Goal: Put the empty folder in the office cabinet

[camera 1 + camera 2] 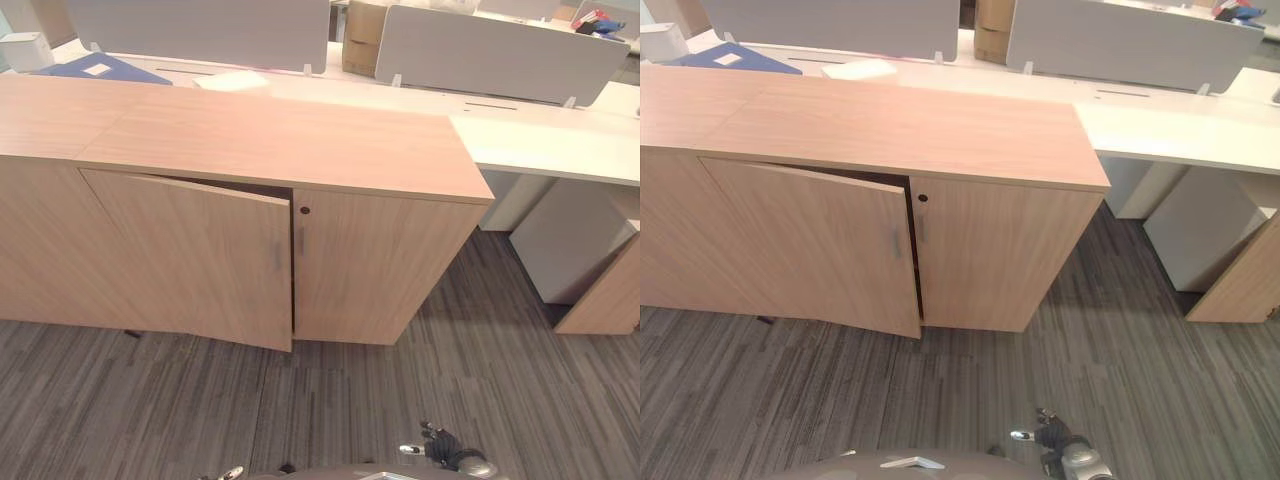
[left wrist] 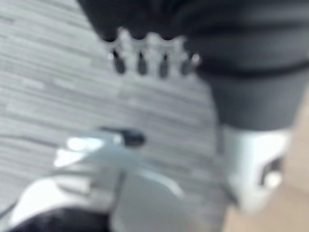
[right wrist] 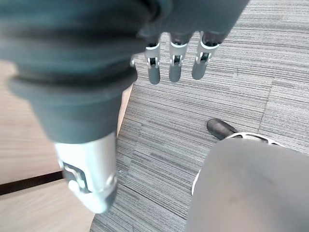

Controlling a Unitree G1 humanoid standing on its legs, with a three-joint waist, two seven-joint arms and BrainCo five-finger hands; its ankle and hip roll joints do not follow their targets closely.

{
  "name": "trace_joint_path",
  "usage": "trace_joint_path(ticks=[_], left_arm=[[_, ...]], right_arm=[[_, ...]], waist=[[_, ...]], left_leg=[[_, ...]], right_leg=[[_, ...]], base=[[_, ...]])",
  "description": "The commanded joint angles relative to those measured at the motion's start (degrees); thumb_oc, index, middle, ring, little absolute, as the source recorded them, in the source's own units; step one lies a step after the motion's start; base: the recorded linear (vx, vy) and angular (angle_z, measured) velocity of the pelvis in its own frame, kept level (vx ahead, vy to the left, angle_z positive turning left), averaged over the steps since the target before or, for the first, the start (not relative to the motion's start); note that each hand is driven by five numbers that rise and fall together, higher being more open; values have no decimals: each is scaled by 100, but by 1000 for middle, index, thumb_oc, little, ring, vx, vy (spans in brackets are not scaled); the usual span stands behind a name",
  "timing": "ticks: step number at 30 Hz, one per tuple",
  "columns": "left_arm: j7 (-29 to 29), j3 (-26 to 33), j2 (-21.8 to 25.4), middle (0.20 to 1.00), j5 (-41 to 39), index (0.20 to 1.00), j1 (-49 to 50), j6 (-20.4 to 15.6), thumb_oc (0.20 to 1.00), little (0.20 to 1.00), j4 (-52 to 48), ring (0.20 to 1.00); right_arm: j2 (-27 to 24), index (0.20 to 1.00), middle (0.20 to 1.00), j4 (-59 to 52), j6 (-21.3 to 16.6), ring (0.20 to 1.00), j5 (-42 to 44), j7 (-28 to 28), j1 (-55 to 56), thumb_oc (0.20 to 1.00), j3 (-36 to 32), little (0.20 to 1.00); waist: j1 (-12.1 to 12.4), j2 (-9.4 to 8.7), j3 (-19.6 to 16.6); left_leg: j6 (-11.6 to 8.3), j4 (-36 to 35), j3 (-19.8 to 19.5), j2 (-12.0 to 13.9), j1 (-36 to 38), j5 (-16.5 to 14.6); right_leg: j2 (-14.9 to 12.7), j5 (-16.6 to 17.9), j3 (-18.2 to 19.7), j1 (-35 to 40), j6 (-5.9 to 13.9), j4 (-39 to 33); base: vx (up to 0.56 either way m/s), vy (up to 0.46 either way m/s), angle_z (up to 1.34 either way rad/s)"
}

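Cabinet (image 1: 250,150) left door (image 1: 190,255) ajar (blue folder (image 1: 100,68) behind).

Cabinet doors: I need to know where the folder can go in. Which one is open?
The left door stands ajar, its handle edge swung out from the front; the right door sits flush and closed.

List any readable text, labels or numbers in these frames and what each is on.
No text is readable in any view.
Blue folder on the desk behind the cabinet: it carries a white label, too small to read.
Cardboard box on the desk: any print on it is too small to make out.
Cabinet doors and top: plain wood, no markings; just a round lock on the right door.
Grey desk dividers: blank.
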Motion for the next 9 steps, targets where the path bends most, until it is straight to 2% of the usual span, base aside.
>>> trace_joint_path(ticks=[1, 9], left_arm=[[91, -83, -222, 1000, -197, 1000, -583, -74, 1000, 1000, 357, 1000], [37, -110, -272, 1000, -342, 1000, -616, 163, 1000, 1000, 375, 1000]], right_arm=[[-332, 1000, 1000, -63, 296, 1000, 310, -183, -365, 1000, -22, 1000], [-249, 1000, 1000, 174, 274, 1000, 200, -169, -341, 1000, -103, 1000]], waist=[[-25, 318, 266], [-54, 324, 214]], left_leg=[[58, 59, 102, -129, 26, -536], [63, 36, 169, -118, 180, -581]], right_leg=[[326, -590, 193, 234, 110, 204], [337, -597, 197, 380, 101, 147]], base=[[78, 19, 0], [70, -19, -2]])
